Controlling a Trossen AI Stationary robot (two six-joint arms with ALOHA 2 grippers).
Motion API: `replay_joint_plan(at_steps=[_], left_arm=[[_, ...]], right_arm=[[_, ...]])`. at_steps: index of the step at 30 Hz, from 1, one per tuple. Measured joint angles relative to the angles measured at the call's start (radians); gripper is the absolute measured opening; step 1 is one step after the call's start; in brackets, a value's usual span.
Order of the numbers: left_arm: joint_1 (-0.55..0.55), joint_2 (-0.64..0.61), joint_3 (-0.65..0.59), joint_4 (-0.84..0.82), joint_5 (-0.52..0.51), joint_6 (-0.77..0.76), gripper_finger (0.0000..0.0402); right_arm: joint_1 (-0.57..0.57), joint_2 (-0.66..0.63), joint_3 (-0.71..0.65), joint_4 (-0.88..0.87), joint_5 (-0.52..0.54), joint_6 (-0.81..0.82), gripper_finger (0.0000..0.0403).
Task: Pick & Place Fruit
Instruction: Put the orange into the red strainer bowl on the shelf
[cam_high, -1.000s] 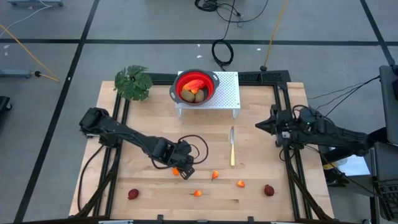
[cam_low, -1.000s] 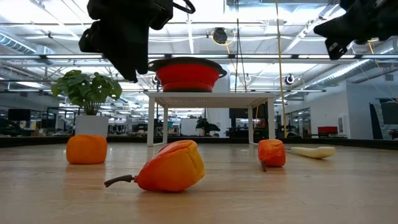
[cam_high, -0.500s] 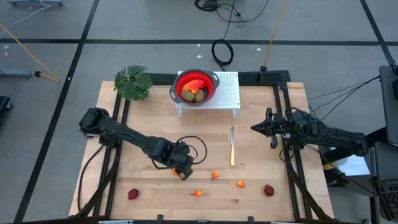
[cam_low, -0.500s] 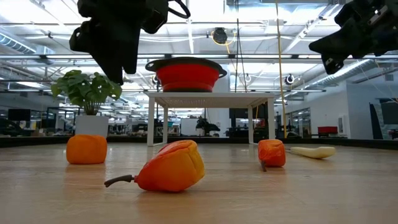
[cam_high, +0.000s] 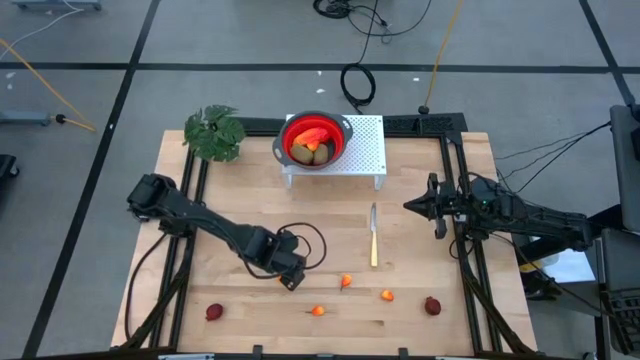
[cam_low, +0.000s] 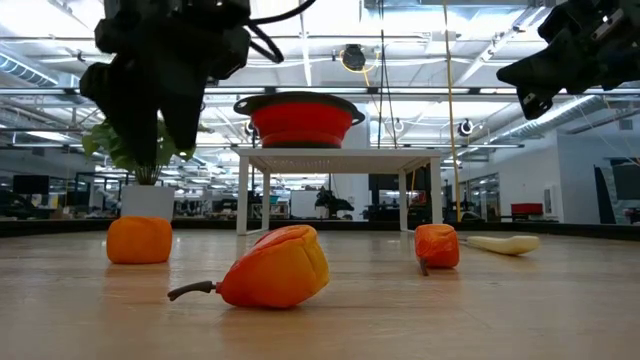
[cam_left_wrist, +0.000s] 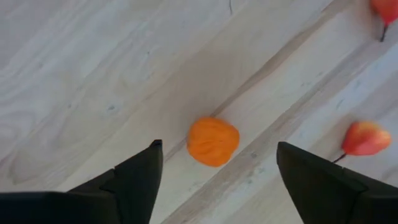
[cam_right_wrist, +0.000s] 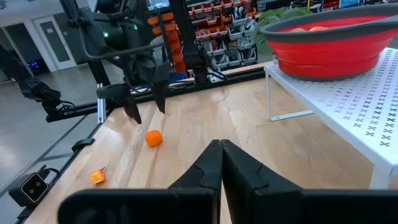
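From above, the wooden table (cam_high: 420, 300) carries a white perforated stand (cam_high: 365, 150) at its far edge, with a red bowl (cam_high: 316, 138) on it holding several pieces of fruit (cam_high: 313, 147). A leafy green plant (cam_high: 214, 132) stands at the far left corner, and a slim knife (cam_high: 374, 237) lies near the middle. The left hand (cam_high: 289, 276) hangs low over an orange fruit toward the near edge. Along the near edge lie a dark-red fruit (cam_high: 214, 312) toward the left corner, three small orange ones (cam_high: 345, 281) (cam_high: 318, 310) (cam_high: 387, 295) near the middle, and another dark-red one (cam_high: 432, 305) toward the right. The right hand (cam_high: 430, 205) waits above the table's right edge.

From table height, the left hand (cam_low: 152, 110) hovers just above a round orange fruit (cam_low: 139, 240), not touching it. A stemmed orange-red fruit (cam_low: 275, 268) lies nearest the camera and a smaller one (cam_low: 437, 246) sits to its right. The right hand (cam_low: 560, 60) is high up.

The left wrist camera shows the two dark fingers (cam_left_wrist: 134, 180) spread wide on either side of the round orange fruit (cam_left_wrist: 212, 141), which rests on the table, gripping nothing. A stemmed fruit (cam_left_wrist: 365, 138) lies near.

The right wrist camera shows its own fingers (cam_right_wrist: 217, 168) pressed together, empty; beyond, the left hand (cam_right_wrist: 144, 102) stands over the orange fruit (cam_right_wrist: 153, 138).
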Motion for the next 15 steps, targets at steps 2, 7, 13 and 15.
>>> replay_joint_plan(at_steps=[2, 7, 13, 15], left_arm=[[-0.003, 0.000, -0.010, 0.002, 0.000, -0.001, 0.0324], [-0.003, 0.000, -0.025, 0.011, -0.001, 0.002, 0.0329], [-0.003, 0.000, -0.055, 0.113, 0.000, 0.003, 0.0319], [-0.003, 0.000, -0.060, 0.115, -0.001, -0.003, 0.0315]], right_arm=[[0.000, 0.000, 0.000, 0.000, 0.000, 0.000, 0.0000], [0.000, 0.000, 0.000, 0.000, 0.000, 0.000, 0.0000], [0.000, 0.000, 0.000, 0.000, 0.000, 0.000, 0.0000], [0.000, 0.000, 0.000, 0.000, 0.000, 0.000, 0.0000]])
